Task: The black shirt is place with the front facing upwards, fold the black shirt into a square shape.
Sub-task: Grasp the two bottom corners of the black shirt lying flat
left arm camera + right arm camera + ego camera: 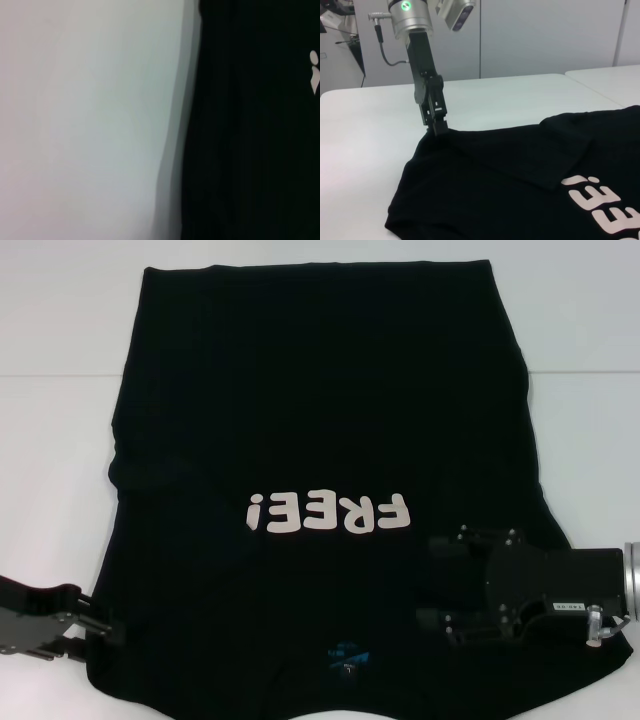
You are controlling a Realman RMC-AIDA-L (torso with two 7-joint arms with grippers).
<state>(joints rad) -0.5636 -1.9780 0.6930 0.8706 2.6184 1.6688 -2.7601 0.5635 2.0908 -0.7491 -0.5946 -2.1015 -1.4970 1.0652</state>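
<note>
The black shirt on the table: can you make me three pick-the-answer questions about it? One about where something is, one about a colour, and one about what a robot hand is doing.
1. Where is the small blue neck label on the black shirt?
A. At the edge nearest the robot
B. At the far edge
C. On a sleeve

2. What colour are the letters "FREE!"?
A. Yellow
B. White
C. Green

3. What is the left gripper doing?
A. Hanging high above the table
B. Resting far from the shirt
C. Touching the shirt's edge at the shoulder

Answers:
1. A, in the head view the label sits near the bottom, on the robot's side.
2. B, the letters show pale against the black cloth.
3. C, the right wrist view shows its tip down on the shirt's corner; the right gripper lies over the shirt.
</note>
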